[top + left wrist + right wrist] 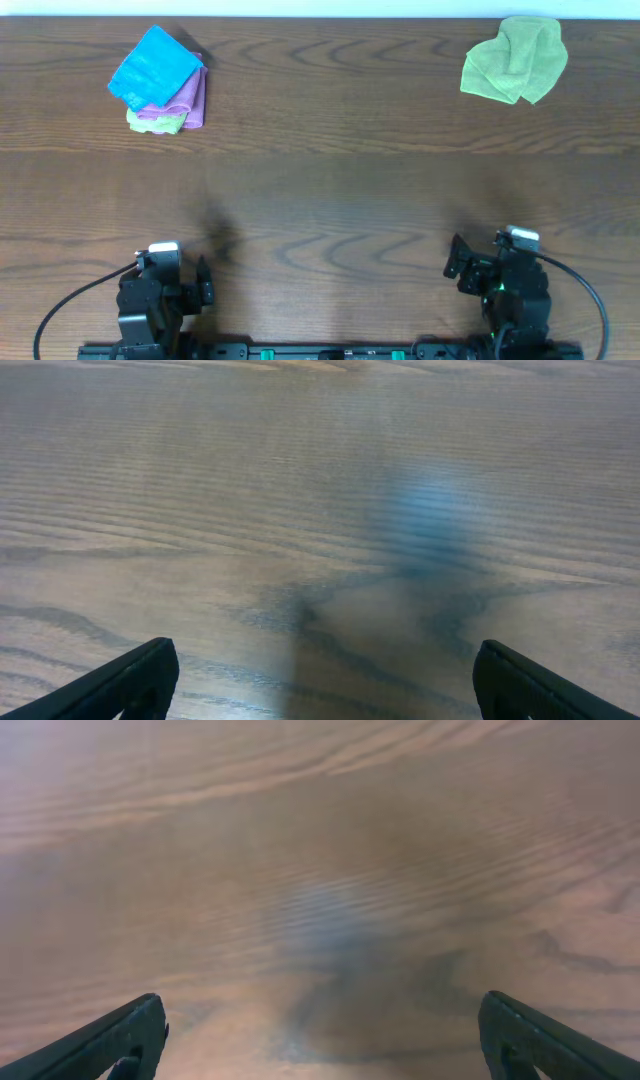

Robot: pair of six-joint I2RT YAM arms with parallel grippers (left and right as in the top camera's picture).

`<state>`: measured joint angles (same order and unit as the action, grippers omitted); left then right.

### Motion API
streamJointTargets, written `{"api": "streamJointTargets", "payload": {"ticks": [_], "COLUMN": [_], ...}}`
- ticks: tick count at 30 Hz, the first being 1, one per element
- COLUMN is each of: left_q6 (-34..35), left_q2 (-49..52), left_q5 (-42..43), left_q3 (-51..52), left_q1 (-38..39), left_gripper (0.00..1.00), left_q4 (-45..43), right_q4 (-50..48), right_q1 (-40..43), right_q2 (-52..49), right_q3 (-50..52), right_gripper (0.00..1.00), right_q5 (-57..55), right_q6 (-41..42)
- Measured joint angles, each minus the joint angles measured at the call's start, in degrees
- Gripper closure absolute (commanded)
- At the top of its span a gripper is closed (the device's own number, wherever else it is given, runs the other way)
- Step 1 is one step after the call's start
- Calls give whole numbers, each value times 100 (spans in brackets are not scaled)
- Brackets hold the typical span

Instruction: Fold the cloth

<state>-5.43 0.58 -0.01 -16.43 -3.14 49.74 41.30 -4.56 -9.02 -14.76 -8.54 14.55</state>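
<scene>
A crumpled green cloth (515,59) lies at the far right of the wooden table (330,190). A stack of folded cloths (160,82), blue on top of pink and green, sits at the far left. My left gripper (205,280) rests at the near left edge, open and empty; the left wrist view shows its fingers (320,680) spread wide over bare wood. My right gripper (455,262) is moving at the near right edge, open and empty; the right wrist view shows its fingers (320,1035) wide apart over bare wood. Both grippers are far from the cloths.
The table's near edge carries the arm bases and a black rail (320,352). A pale wall strip (320,8) runs along the far edge.
</scene>
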Motion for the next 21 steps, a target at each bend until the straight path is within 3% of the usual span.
{"api": "streamJointTargets", "payload": {"ticks": [10, 21], "left_q6": [0, 0], "left_q2": [0, 0], "left_q5": [-2, -2], "left_q3": [0, 0], "left_q1": [0, 0], "left_gripper": [5, 5], "left_q4": [0, 0], "right_q4": [531, 612], "right_q1": [776, 798], "right_q2": [660, 769], "right_q3": [35, 358], "right_gripper": [1, 1], "right_q5": [299, 605], "right_q6": [-741, -966]}}
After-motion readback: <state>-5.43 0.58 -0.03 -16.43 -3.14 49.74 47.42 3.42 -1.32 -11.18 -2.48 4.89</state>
